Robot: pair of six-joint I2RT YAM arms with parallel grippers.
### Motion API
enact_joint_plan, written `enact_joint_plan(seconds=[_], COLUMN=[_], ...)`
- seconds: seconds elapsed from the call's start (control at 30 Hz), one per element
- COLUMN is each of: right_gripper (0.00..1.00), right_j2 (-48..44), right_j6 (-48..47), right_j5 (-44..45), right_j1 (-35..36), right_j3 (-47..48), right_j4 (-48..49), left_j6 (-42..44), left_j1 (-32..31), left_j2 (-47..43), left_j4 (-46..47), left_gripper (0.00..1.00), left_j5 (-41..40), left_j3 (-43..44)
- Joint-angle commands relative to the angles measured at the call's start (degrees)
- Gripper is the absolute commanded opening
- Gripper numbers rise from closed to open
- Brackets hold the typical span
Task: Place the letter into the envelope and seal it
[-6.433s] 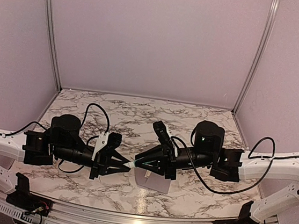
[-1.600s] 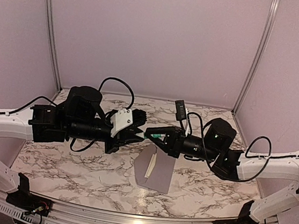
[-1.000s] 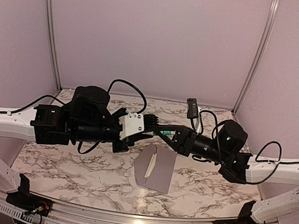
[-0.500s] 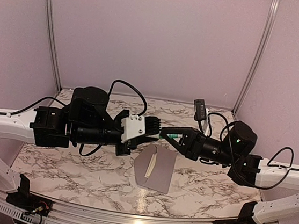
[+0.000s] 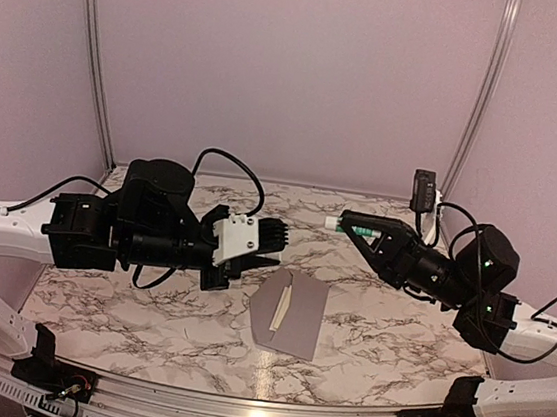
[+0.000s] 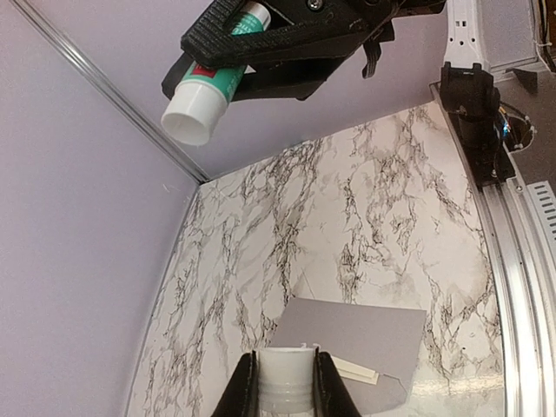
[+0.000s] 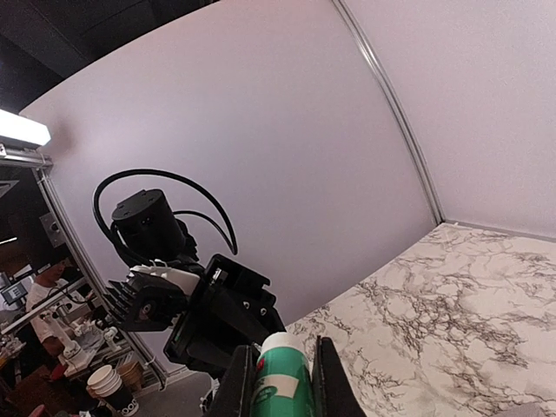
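tube (image 7: 282, 375): from the right wrist only its green-and-white tip shows between the right fingers (image 7: 328, 382); the rest runs off the bottom edge.
white cap (image 6: 285, 389): its lower part is cut off by the bottom edge and its sides are covered by the left fingers (image 6: 245, 389).
letter (image 5: 283, 305): only a narrow cream strip shows on the envelope (image 5: 301, 324); tucked in or lying on top, cannot tell.
tube print: too small to read.
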Motion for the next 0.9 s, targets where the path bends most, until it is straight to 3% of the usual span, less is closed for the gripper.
enact_joint_plan(seconds=[0.0,0.23,0.47,0.87], right_gripper=[0.0,0.0,0.0,0.0], right_j2=[-0.6,-0.5,1.1,5.9], right_j6=[-1.6,-4.8,-6.8,-8.8], right_j5=[1.7,5.2,13.0,18.0], right_j1=[-0.2,-0.2,-0.2,-0.2], right_j3=[0.9,1.0,-1.2,-3.3], right_j4=[-1.1,-4.5,-6.4,-7.5], left_j6=[-1.4,-6.9,-15.9,-32.5], left_j1=[-0.1,0.1,0.8,3.1], left_j2=[-2.6,-6.9,-10.9,-1.0], left_j4=[-0.6,5.3,16.1,19.1], left_gripper=[0.0,0.0,0.0,0.01], left_j5=[0.0,-1.0,-1.1,-14.8], left_j3=[-1.2,-8.9,-22.9,-32.3])
